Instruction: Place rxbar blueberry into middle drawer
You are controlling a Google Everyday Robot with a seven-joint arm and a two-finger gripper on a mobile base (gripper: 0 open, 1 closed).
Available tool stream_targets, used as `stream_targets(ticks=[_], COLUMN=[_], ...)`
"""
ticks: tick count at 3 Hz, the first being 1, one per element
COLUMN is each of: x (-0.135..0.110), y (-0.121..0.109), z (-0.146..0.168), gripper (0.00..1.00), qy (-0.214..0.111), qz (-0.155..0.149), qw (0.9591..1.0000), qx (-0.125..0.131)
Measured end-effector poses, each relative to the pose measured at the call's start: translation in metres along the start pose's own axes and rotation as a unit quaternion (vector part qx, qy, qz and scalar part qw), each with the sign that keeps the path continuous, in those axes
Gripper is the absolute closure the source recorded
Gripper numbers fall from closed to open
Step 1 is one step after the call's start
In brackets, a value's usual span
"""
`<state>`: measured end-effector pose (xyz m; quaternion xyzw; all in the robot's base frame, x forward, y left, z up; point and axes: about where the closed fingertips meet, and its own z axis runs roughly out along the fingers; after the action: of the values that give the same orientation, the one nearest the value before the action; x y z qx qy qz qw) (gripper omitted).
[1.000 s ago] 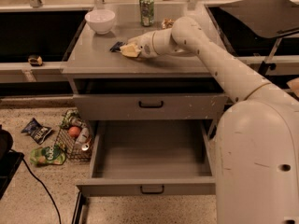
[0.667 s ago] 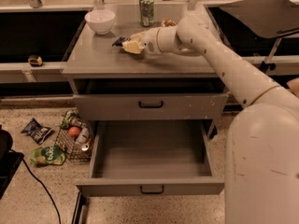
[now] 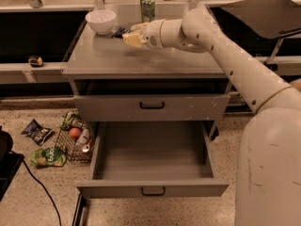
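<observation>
Grey metal all over: a cabinet (image 3: 141,60) with a flat top and, low down, the middle drawer (image 3: 188,188), pulled right out. Its plain inside lies open to view, and its black handle (image 3: 153,190) faces me. Above it sits a taller drawer front (image 3: 197,108), shut and scuffed with white.

The pale arm (image 3: 221,46) reaches in from the right across the cabinet top. Its gripper (image 3: 128,36) sits toward the back left, just beside a white bowl (image 3: 100,20). It is clamped on the rxbar blueberry (image 3: 118,31), as far as I can see. Only a dark sliver of the bar pokes out past the tip toward the bowl. The rest is hidden by the gripper, and I can't read the wrapper. Whether the bar's end touches the bowl I cannot tell.

A green can (image 3: 147,7) stands at the back edge, behind the wrist.

On the floor to the left is a wire basket (image 3: 73,142) with jumbled contents that are hard to name, and a couple of snack bags (image 3: 36,131) lie near it. The robot's bulky body (image 3: 270,173) is cut off at the right edge.
</observation>
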<state>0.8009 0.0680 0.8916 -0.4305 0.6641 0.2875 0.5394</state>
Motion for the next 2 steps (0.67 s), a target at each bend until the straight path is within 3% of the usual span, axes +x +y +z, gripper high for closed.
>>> stream_targets(ticks=[1,2], x=[-0.007,-0.029], y=[0.013,0.051], z=[-0.003,-0.037], gripper=[1.00,1.00], qy=[-0.006,-0.010], qz=[-0.021,-0.058], qw=[0.9991,0.9943], qx=[-0.037,-0.089])
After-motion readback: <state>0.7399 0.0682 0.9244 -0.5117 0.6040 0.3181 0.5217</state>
